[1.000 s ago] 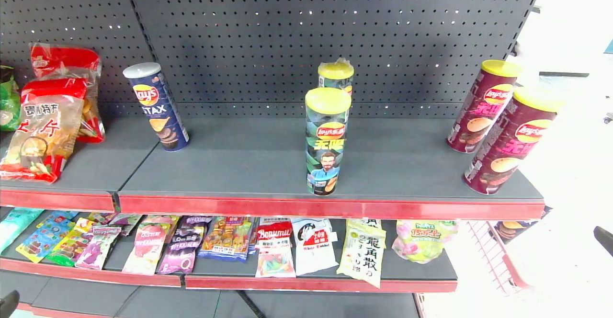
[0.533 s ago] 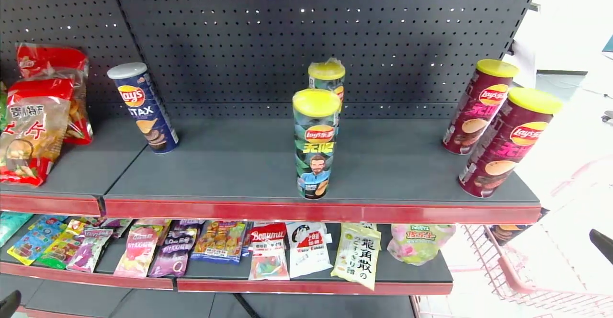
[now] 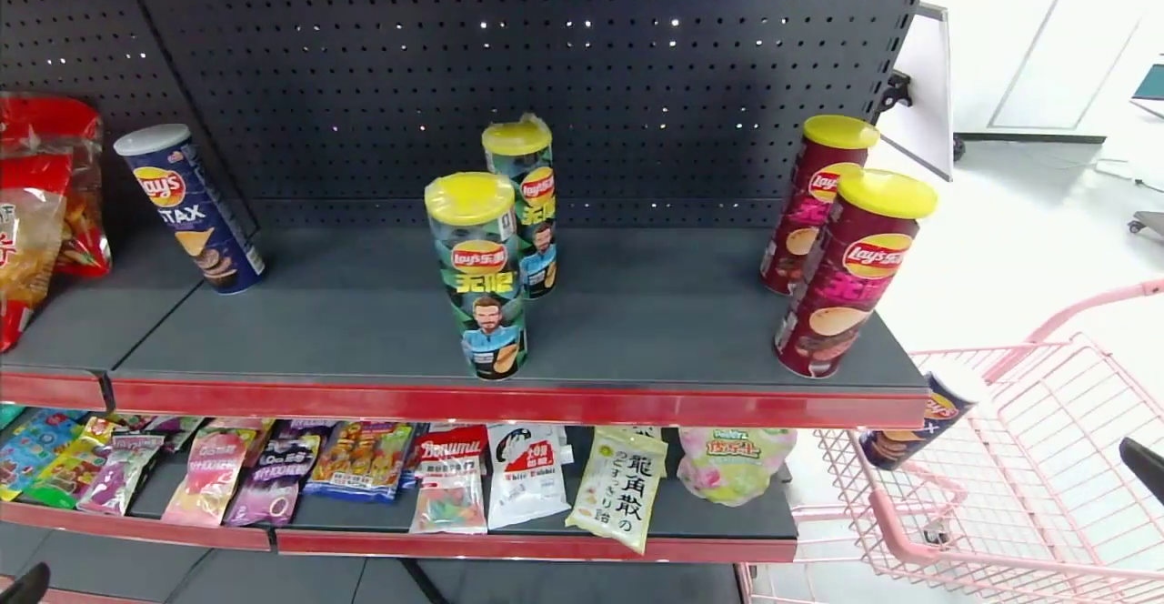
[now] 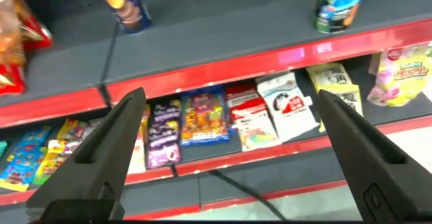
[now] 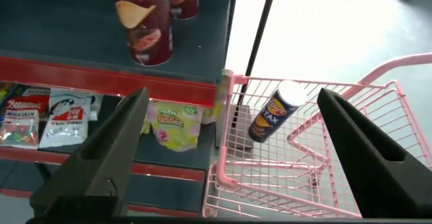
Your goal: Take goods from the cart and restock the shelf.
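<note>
The upper shelf (image 3: pixel 509 399) carries 5 chip cans: 1 blue can (image 3: pixel 189 208) with a white lid, 2 green cans (image 3: pixel 477 286) with yellow lids and 2 maroon cans (image 3: pixel 846 286) with yellow lids. 2 red snack bags (image 3: pixel 55 131) stand at its left end. 1 pink cart (image 3: pixel 896 540) holds 1 second blue can (image 3: pixel 914 422). On the lower shelf (image 3: pixel 527 547), the flat packets (image 3: pixel 364 458) overlap too much for an exact count.
</note>
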Robot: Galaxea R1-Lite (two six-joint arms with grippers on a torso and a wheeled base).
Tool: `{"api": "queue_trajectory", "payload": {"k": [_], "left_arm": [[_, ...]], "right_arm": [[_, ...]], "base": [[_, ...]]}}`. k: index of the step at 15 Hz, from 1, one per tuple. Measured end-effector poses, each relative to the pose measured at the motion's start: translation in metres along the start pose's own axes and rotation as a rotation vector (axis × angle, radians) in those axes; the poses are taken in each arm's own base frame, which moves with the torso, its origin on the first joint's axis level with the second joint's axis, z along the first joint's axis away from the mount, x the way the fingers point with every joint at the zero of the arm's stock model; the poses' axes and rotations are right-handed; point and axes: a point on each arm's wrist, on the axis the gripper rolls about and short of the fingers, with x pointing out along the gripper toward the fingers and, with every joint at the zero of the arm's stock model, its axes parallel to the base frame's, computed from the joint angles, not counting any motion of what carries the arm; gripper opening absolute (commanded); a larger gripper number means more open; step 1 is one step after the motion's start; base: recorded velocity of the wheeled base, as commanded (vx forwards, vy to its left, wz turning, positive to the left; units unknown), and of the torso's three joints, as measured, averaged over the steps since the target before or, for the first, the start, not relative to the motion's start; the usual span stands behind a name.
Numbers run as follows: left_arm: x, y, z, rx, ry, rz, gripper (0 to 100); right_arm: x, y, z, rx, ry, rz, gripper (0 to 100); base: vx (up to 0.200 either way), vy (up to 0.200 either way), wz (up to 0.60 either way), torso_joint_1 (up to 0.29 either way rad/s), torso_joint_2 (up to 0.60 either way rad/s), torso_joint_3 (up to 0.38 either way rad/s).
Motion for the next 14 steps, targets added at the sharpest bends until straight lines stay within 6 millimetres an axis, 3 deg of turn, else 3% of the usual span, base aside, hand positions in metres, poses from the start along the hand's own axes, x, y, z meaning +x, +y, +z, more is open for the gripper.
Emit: {"api": "queue_trajectory", "payload": {"k": [6, 12, 14], "left_arm": [[-0.0011, -0.0001, -0.0026, 0.002, -0.003, 0.001, 100], [-0.0068, 0.001, -0.0046, 0.034, -0.031, 0.004, 100], [-0.0075, 0.001, -0.0053, 0.043, -0.03, 0.005, 100]], "right_arm": [[0.0003, 0.0, -0.0006, 0.001, 0.003, 0.0, 100], [0.0001, 0.0, -0.0003, 0.0, 0.001, 0.0, 100], [0.0001, 0.0001, -0.0006, 0.001, 0.002, 0.0, 100]], "base": [[0.0, -0.2, 0.0, 0.0, 0.0, 0.002], [0.0, 0.0, 0.0, 0.0, 0.0, 0.0], [-0.2, -0.1, 0.0, 0.002, 0.0, -0.002]]}}
